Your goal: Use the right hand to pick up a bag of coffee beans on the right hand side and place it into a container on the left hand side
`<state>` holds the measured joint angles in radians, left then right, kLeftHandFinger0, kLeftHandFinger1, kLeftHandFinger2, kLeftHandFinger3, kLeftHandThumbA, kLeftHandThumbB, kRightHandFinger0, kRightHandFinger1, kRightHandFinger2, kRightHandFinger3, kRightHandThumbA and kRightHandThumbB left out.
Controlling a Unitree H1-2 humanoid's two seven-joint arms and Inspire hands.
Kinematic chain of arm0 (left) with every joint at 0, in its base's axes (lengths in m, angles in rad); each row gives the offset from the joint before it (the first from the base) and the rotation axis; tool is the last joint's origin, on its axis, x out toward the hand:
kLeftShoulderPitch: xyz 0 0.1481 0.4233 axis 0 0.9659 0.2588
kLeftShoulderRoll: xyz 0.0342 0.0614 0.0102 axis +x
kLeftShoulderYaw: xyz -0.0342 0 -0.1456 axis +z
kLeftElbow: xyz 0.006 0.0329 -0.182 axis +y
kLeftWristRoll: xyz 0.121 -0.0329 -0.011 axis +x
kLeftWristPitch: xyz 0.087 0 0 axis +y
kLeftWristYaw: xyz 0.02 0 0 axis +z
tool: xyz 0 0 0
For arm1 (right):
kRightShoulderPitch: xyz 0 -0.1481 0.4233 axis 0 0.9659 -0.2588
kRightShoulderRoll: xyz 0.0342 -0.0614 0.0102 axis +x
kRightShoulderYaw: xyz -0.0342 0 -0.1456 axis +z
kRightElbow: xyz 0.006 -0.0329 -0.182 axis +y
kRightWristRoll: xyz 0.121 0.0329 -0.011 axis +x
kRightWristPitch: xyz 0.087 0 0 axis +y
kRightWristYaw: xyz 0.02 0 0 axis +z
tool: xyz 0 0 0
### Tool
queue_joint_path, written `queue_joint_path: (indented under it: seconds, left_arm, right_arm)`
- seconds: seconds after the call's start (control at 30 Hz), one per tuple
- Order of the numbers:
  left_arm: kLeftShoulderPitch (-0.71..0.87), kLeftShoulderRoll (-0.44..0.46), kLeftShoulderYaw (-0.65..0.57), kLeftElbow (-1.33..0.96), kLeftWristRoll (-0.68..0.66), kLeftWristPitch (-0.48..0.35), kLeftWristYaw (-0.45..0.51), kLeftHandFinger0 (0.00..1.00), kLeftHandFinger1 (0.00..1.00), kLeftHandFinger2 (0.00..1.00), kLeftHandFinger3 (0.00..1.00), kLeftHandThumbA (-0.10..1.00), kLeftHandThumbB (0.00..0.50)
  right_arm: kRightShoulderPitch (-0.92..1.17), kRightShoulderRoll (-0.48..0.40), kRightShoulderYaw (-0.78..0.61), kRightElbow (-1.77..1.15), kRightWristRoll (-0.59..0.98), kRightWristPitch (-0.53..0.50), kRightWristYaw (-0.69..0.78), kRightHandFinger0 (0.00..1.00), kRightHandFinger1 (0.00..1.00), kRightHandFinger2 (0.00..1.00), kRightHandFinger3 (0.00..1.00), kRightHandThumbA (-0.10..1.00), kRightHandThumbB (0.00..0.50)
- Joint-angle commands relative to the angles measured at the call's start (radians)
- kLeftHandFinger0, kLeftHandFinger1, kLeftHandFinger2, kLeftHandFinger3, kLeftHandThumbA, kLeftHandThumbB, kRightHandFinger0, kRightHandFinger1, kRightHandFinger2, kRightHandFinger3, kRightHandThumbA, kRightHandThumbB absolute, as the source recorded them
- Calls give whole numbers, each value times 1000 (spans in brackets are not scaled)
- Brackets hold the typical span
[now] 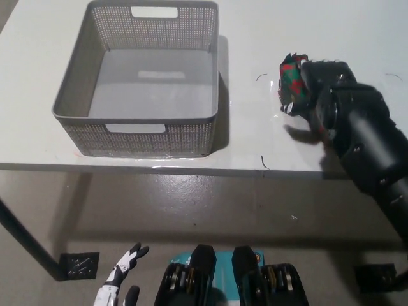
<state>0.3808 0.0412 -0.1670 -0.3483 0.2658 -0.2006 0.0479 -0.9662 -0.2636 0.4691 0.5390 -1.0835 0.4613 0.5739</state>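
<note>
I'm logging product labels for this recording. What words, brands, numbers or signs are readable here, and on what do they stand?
No readable text anywhere in the head view.
Coffee bean bag, at the right hand: red and green pattern only; any print is too blurred to read.
Grey basket: no label visible.
White table: a few thin dark marks, not letters.
Left hand, resting low: no markings.

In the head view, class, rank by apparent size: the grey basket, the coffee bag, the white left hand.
1. Grey basket, by far the largest.
2 and 3. Coffee bag and white left hand: unsure, both are partly hidden and lie at different distances.
</note>
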Motion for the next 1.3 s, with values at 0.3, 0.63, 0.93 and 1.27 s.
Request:
queue_joint_path:
  seconds: [0.3, 0.63, 0.93, 1.27]
  left_arm:
    - [99, 28, 21, -29, -83, -105, -2, 1000, 1000, 1000, 1000, 1000, 457]
    - [169, 49, 62, -20, -140, -188, 1, 1000, 1000, 1000, 1000, 1000, 444]
    - [212, 31, 74, -46, -138, -202, 12, 1000, 1000, 1000, 1000, 1000, 413]
    - [212, 23, 85, -37, -141, -220, 20, 1000, 1000, 1000, 1000, 1000, 416]
  right_arm:
    - [16, 1, 164, 164, -266, 9, -152, 1000, 1000, 1000, 1000, 764, 500]
    - [39, 2, 260, 481, -188, -58, -483, 1000, 1000, 1000, 1000, 699, 500]
    - [15, -2, 97, 643, 2, -229, -843, 176, 289, 501, 1000, -10, 244]
    - [-33, -10, -55, 719, 132, -492, -1036, 2, 74, 313, 550, -98, 283]
